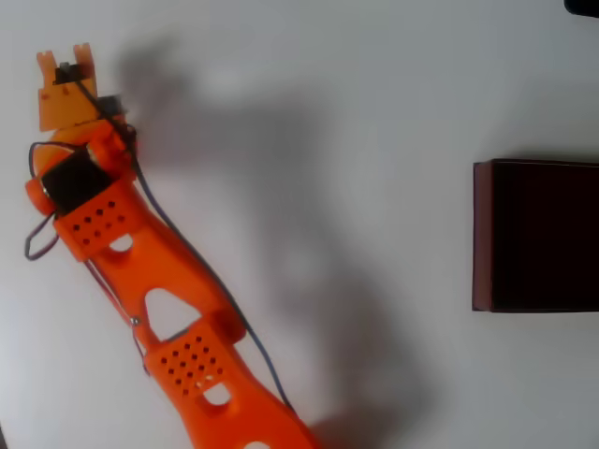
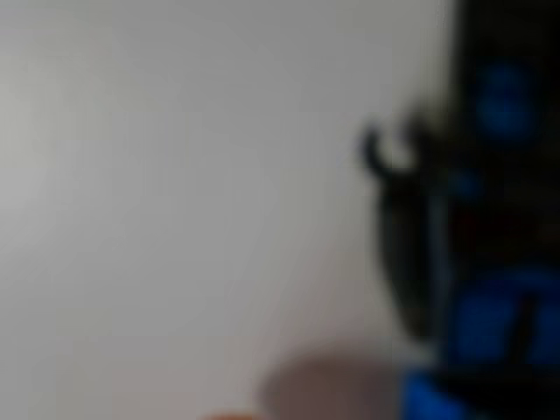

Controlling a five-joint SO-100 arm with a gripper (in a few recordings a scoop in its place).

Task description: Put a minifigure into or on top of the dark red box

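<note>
The orange arm's gripper (image 1: pixel 67 58) sits at the counter's (image 1: pixel 309 112) far corner, well apart from the dark red box (image 1: pixel 482 234). In the wrist view the blurred minifigure (image 2: pixel 490 262) looms close; whether the jaws are apart or clamped on it I cannot tell.

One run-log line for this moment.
gripper: far left, state unclear | minifigure: blurred, close to wrist camera | dark red box: right edge, nothing visible inside

No text, label or number can be read anywhere.
</note>
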